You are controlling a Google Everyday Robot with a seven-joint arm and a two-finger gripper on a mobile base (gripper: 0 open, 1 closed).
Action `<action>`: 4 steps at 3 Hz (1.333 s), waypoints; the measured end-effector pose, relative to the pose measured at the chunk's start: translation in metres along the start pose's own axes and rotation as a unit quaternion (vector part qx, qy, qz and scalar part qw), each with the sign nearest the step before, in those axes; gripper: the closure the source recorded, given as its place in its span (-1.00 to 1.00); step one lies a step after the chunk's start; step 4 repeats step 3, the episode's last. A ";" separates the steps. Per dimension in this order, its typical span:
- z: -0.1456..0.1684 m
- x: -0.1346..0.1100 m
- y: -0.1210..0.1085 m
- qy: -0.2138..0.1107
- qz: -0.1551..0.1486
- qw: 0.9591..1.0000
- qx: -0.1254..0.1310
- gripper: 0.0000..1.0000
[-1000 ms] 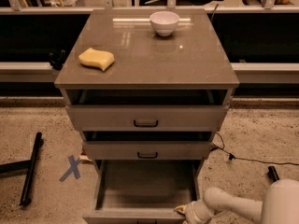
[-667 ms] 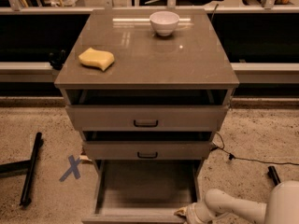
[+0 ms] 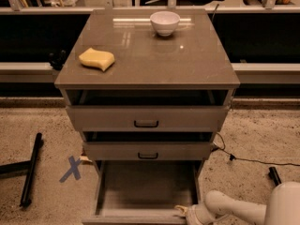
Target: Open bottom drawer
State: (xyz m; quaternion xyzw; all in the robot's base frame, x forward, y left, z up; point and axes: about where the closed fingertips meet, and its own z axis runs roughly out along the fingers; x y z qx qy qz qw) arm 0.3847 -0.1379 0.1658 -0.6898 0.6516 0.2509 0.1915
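Note:
The bottom drawer (image 3: pixel 145 186) of the grey-beige cabinet stands pulled far out, showing its empty inside; its front lies at the lower edge of the view and its handle is hidden. My gripper (image 3: pixel 183 213) is at the drawer's front right corner, at the end of my white arm (image 3: pixel 234 210) that reaches in from the lower right. The middle drawer (image 3: pixel 148 151) and the top drawer (image 3: pixel 146 118) are partly open, each with a small black loop handle.
A white bowl (image 3: pixel 164 22) and a yellow sponge (image 3: pixel 96 59) sit on the cabinet top (image 3: pixel 150 50). A black bar (image 3: pixel 31 168) and a blue tape cross (image 3: pixel 71 168) lie on the floor at left. A black cable (image 3: pixel 248 159) runs along the floor at right.
The gripper and the drawer front have shifted slightly toward the lower edge of the view; the drawer stands a little further out.

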 end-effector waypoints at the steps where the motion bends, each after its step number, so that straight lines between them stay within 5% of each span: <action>1: -0.015 -0.003 -0.002 -0.006 -0.006 1.000 0.015 -1.00; 3: -0.120 -0.009 -0.015 0.015 -0.013 0.994 0.107 -1.00; 4: -0.120 -0.009 -0.015 0.015 -0.013 0.994 0.107 -1.00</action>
